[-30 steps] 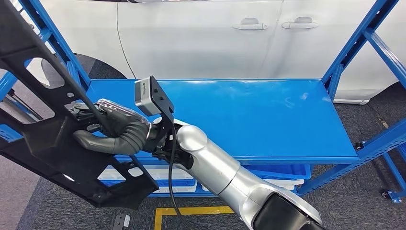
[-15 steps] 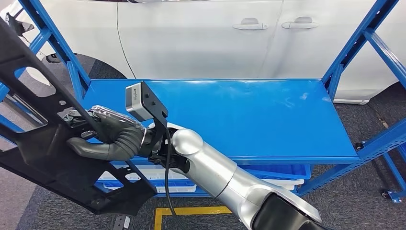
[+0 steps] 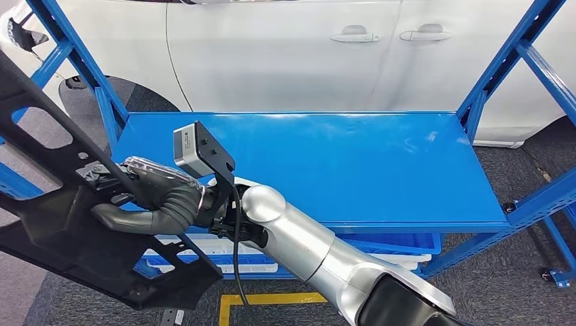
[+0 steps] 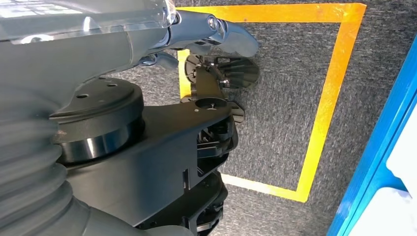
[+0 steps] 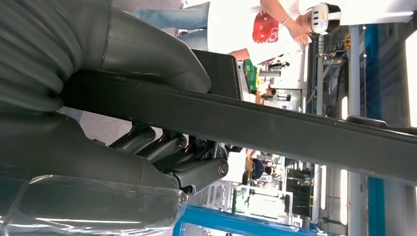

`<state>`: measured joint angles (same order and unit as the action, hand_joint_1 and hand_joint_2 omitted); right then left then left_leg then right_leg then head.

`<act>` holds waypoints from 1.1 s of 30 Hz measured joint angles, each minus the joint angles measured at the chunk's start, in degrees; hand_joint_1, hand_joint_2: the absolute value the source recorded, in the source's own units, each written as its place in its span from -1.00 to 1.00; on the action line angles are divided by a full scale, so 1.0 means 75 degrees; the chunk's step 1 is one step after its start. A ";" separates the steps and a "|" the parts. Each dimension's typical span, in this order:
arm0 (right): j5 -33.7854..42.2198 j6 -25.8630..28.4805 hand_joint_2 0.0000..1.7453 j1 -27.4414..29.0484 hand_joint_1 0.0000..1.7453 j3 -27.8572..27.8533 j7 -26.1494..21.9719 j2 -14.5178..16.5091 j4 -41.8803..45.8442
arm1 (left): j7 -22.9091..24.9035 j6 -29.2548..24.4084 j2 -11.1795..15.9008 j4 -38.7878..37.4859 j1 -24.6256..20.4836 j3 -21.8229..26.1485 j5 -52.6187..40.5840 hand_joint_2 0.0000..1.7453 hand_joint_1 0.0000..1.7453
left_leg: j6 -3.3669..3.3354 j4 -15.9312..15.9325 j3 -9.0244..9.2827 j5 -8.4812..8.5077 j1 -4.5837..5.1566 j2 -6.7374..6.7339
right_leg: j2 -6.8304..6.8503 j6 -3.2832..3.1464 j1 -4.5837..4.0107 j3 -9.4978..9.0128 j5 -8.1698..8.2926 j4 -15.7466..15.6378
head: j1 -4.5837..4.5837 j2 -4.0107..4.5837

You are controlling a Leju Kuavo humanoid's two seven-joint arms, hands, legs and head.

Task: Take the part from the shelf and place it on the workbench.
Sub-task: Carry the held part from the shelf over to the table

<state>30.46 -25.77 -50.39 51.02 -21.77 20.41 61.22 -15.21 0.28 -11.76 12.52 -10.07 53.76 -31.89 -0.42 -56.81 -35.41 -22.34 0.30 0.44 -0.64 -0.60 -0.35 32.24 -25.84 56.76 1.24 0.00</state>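
One right robot hand [image 3: 153, 197] grips the black part [image 3: 61, 231] left of the blue shelf [image 3: 380, 163]; left robot hand's [image 4: 216, 39] state unclear.

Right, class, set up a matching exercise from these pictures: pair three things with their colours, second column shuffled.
Things:
1. large plastic frame part gripped by the right robot hand
2. flat metal shelf board
3. taped floor outline

Colours:
a. yellow
b. black
c. blue

Pairs: 1-b, 2-c, 3-a
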 joint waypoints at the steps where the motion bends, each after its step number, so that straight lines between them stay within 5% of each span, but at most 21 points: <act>1: 0.0002 0.0001 1.00 0.0000 1.00 0.0005 0.0000 0.0000 0.0000 | -0.0001 0.0000 0.0000 0.0000 0.0003 0.0004 0.0000 1.00 -1.00 | 0.0000 0.0000 0.0000 0.0000 0.0000 0.0000 | 0.0000 0.0000 0.0000 0.0000 0.0000 0.0000 | -0.0001 0.0000; 13: 0.0036 -0.0017 1.00 -0.0003 1.00 0.0017 0.0000 0.0000 -0.0004 | 0.0000 0.0000 0.0000 0.0000 0.0012 0.0048 -0.0001 1.00 -1.00 | -0.0014 -0.0014 -0.0006 -0.0013 0.0014 0.0001 | 0.0000 0.0010 0.0006 -0.0002 0.0001 -0.0006 | -0.0001 0.0000; 22: 0.0030 -0.0032 1.00 -0.0014 1.00 0.0016 0.0003 0.0023 -0.0021 | 0.0040 -0.0003 0.0000 0.0000 0.0010 0.0048 -0.0009 1.00 -1.00 | -0.0119 -0.0002 0.0006 -0.0048 -0.0006 -0.0002 | 0.0001 0.0118 0.0003 -0.0021 -0.0044 -0.0003 | -0.0001 -0.0001; 24: 0.0028 -0.0037 1.00 -0.0042 1.00 0.0015 0.0001 0.0041 -0.0023 | 0.0040 -0.0001 -0.0005 0.0000 0.0000 0.0048 -0.0009 1.00 -1.00 | -0.0164 0.0077 0.0066 -0.0023 -0.0060 -0.0014 | 0.0007 0.0166 0.0001 0.0137 -0.0300 0.0393 | -0.0020 -0.0001; 27: 0.0025 -0.0041 1.00 -0.0043 1.00 0.0015 0.0001 0.0042 -0.0044 | 0.0040 -0.0001 -0.0004 0.0000 0.0004 0.0050 -0.0009 1.00 -1.00 | -0.0189 0.0087 0.0084 -0.0027 -0.0064 -0.0021 | 0.0019 0.0218 0.0057 0.0929 -0.0977 0.1937 | -0.0036 0.0000; 28: 0.0024 -0.0040 1.00 -0.0031 1.00 0.0016 0.0002 0.0041 -0.0056 | 0.0040 -0.0002 -0.0004 0.0000 0.0012 0.0051 -0.0009 1.00 -1.00 | -0.0186 0.0075 0.0083 -0.0035 -0.0061 -0.0018 | 0.0022 0.0229 0.0071 0.1126 -0.1029 0.2258 | -0.0036 0.0000; 30: 0.0024 -0.0036 1.00 -0.0026 1.00 0.0017 0.0004 0.0042 -0.0071 | 0.0044 -0.0003 -0.0003 0.0000 0.0018 0.0052 -0.0009 1.00 -1.00 | -0.0159 0.0027 0.0085 -0.0064 -0.0061 -0.0003 | 0.0032 0.0215 0.0090 0.1031 -0.0645 0.1894 | -0.0037 0.0000; 33: 0.0024 -0.0034 1.00 -0.0048 1.00 0.0017 0.0006 0.0044 -0.0073 | 0.0061 -0.0003 -0.0009 0.0000 0.0018 0.0054 -0.0009 1.00 -1.00 | -0.0072 -0.0052 0.0080 -0.0125 -0.0050 0.0017 | 0.0043 0.0123 0.0066 0.0360 0.0088 0.0357 | -0.0035 0.0000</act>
<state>30.64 -26.03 -50.76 51.15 -21.73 20.74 60.67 -14.75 0.26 -11.82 12.52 -9.94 54.16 -31.95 -0.97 -57.21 -34.81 -23.28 -0.08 0.56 -0.32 0.32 0.15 34.94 -25.18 59.44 0.98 0.00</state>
